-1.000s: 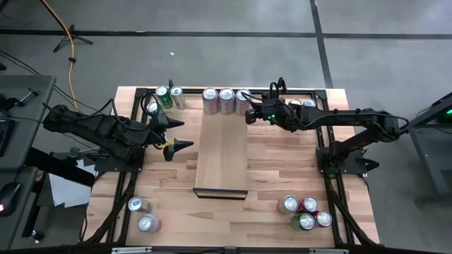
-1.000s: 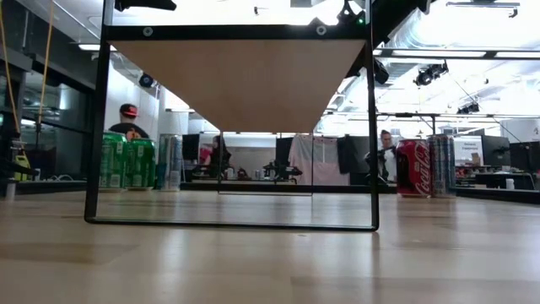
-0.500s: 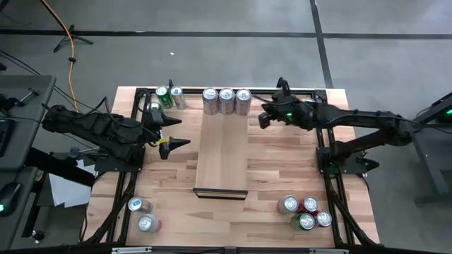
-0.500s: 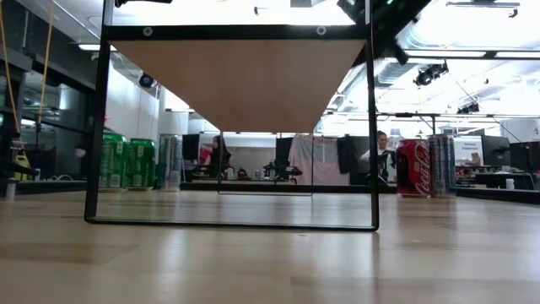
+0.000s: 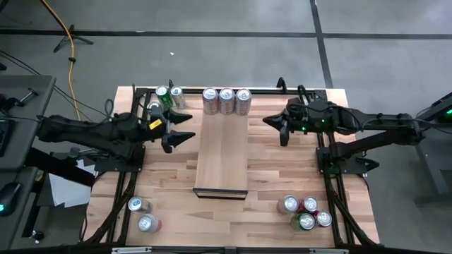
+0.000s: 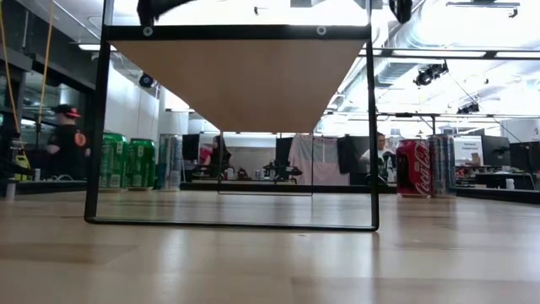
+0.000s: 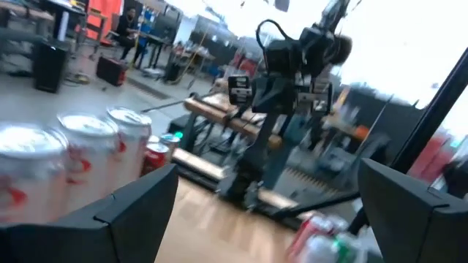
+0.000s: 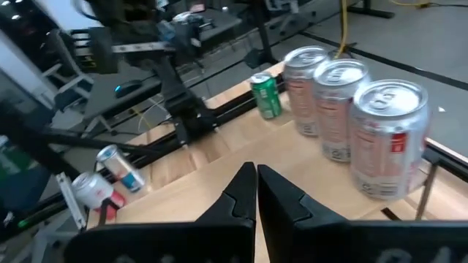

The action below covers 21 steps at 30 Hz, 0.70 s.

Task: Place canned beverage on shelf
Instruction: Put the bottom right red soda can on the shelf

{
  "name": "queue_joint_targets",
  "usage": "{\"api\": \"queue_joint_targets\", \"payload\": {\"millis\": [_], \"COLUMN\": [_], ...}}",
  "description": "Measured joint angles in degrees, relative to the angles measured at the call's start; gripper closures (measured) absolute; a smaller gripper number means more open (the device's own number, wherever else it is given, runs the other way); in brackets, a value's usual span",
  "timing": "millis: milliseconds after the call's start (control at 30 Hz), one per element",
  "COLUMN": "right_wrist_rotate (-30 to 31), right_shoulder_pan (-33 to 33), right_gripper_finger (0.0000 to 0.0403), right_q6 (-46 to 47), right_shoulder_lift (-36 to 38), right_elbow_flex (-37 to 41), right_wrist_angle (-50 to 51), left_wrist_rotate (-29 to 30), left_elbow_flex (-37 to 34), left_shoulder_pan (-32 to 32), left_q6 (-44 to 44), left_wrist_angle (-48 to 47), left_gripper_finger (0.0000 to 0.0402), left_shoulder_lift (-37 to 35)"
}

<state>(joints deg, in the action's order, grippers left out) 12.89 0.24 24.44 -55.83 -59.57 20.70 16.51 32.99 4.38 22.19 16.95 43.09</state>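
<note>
**Three cans on shelf; right arm withdrawn**

Canned beverages (image 5: 226, 101): three in a row across the far end of the shelf (image 5: 222, 159), upright, touching or nearly so.
Right gripper (image 5: 282, 128): fingers pressed shut, empty; half a second ago just beside the third can, now pulled back off the shelf's side, cans well ahead of its fingers.
Left gripper (image 5: 181, 127): fingers spread wide, empty; swung closer to the shelf, small can cluster (image 5: 165, 98) just beyond the fingers.
Judgement: placement finished and released; next pick likely the left arm's.
Remaining stock: four cans (image 5: 304, 212) and two cans (image 5: 143, 214) near the table (image 5: 272, 169) front.
</note>
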Motion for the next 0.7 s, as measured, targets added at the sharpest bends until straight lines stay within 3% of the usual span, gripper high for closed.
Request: {"api": "queue_joint_targets", "payload": {"millis": [200,700], "right_wrist_rotate": [0.0,-0.2], "right_shoulder_pan": [1.9,4.2], "right_gripper_finger": [0.0403,0.0402], "right_q6": [0.0,-4.8], "right_shoulder_lift": [-0.5,-0.8], "right_elbow_flex": [0.0,0.0], "right_wrist_angle": [0.0,-0.5], "left_wrist_rotate": [0.5,1.3], "left_elbow_flex": [-5.1,-0.8], "left_shoulder_pan": [0.1,0.1], "left_q6": [3.6,-14.3], "left_wrist_angle": [7.9,7.3], "left_gripper_finger": [0.0051,0.0051], "left_shoulder_lift": [0.0,0.0]}}
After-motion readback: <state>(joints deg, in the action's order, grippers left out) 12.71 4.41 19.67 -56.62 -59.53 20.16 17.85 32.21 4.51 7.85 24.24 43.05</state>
